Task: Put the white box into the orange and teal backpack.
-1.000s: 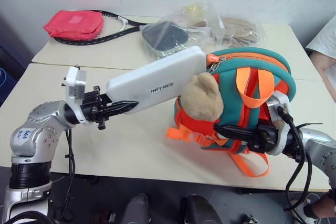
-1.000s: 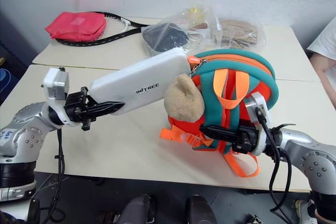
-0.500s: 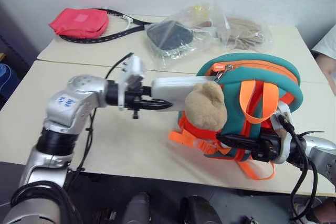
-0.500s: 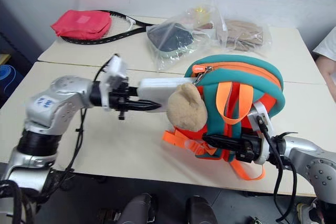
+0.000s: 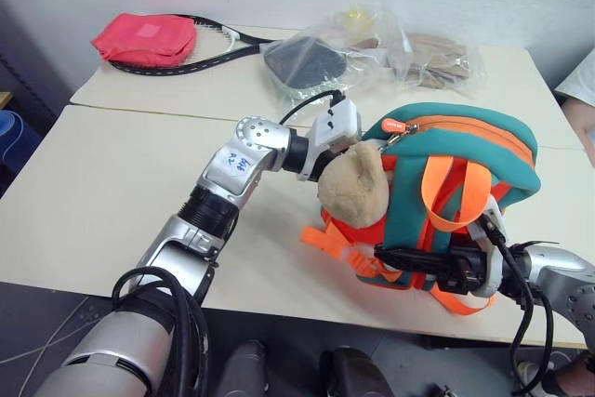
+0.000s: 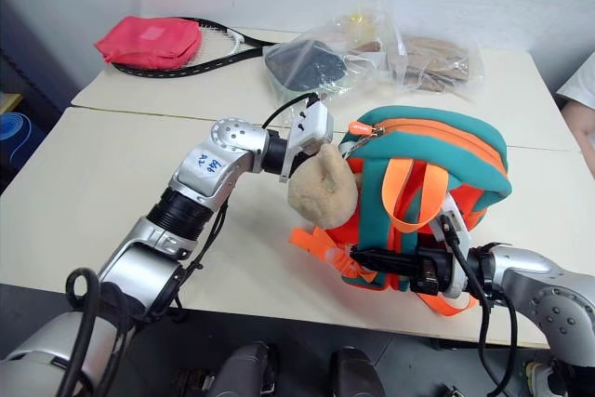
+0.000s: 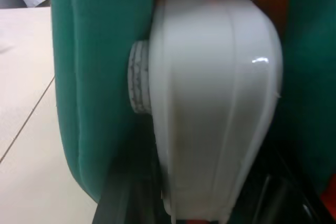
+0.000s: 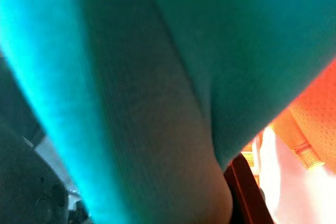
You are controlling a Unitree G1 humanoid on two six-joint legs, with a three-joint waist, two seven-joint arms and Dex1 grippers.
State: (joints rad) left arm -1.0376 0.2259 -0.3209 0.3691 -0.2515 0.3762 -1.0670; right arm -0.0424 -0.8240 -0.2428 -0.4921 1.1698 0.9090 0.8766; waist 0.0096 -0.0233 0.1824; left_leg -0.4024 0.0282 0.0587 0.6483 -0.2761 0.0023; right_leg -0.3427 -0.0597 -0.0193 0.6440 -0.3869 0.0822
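Left wrist view: white box (image 7: 215,108) between fingers, inside backpack (image 5: 465,151).

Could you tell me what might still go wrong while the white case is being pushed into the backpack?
1. The flat white rounded case sits tight between the teal edges of the small orange and teal fabric backpack; it could jam.
2. The right tool, shut on the backpack's lower front, may slip, letting the bag slide.
3. The tan plush head crowds the left tool's path.
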